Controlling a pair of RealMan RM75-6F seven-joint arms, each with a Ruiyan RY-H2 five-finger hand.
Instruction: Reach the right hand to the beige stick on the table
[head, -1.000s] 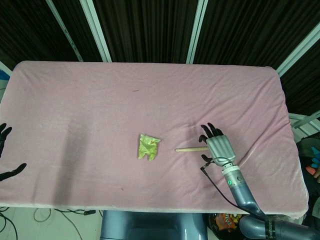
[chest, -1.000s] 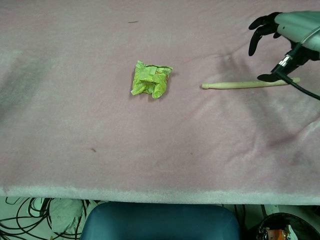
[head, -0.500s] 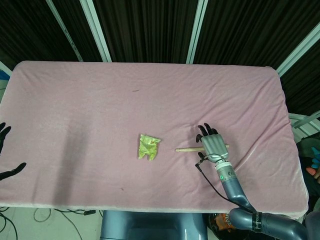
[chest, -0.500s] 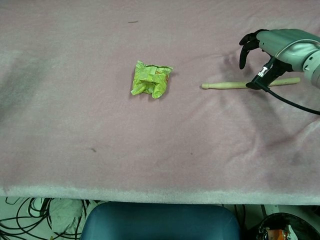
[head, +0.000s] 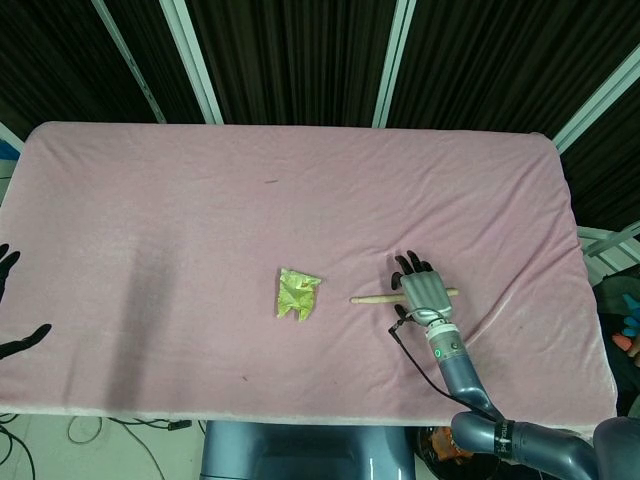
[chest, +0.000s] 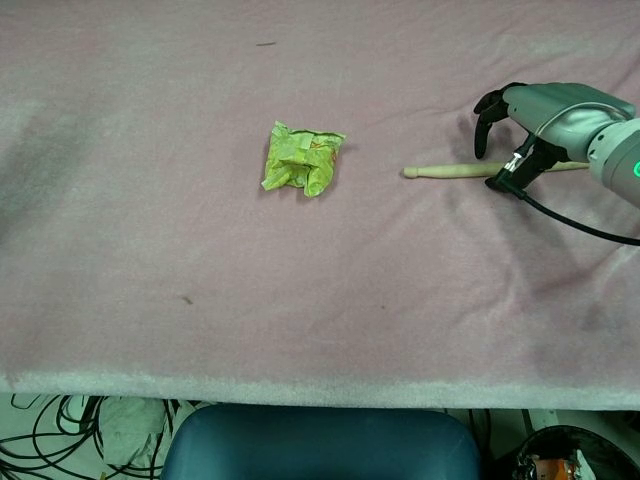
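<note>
The right hand arches over the beige stick, which lies flat on the pink table cloth just right of a crumpled green wrapper; its fingers are apart, clasping nothing. Lowering unevenly could nudge the round stick so it rolls away. The left hand, fingers spread and empty, hovers at the left table edge

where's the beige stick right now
The stick lies flat on the table's right side, right of the green wad, with the right hand over its far end.
</note>
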